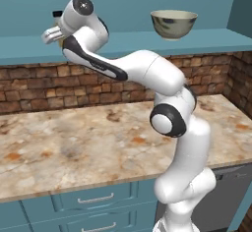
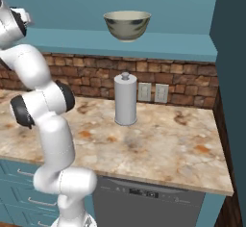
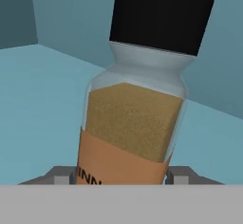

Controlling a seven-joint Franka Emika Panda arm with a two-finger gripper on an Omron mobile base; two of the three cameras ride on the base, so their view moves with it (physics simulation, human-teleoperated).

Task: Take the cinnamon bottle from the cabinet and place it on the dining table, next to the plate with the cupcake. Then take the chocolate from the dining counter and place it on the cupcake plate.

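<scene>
Up on the teal cabinet shelf [image 3: 42, 104], the clear cinnamon bottle with a black cap and orange label [image 3: 135, 109] stands close in front of my hand camera, leaning slightly in that tilted view. Brown powder fills it to just below the shoulder. My claw [image 3: 121, 176] sits low at the bottle's base, a grey fingertip [image 3: 60, 174] on either side of the label; both tips look close against the glass, but I cannot tell whether they are pinching it yet or merely bracketing it.

My reading is that the grasp is the step in hand. To do it well I would make sure the tips are firmly on the label, then lift just off the shelf before drawing straight back, keeping the bottle upright so the cap stays under the shelf's ceiling.

From the left base camera, the white arm reaches high and to the left, elbow bent over the marble worktop [image 1: 74, 142], wrist level at shelf height. A patterned ceramic bowl [image 1: 173, 23] sits well apart along the shelf.
</scene>
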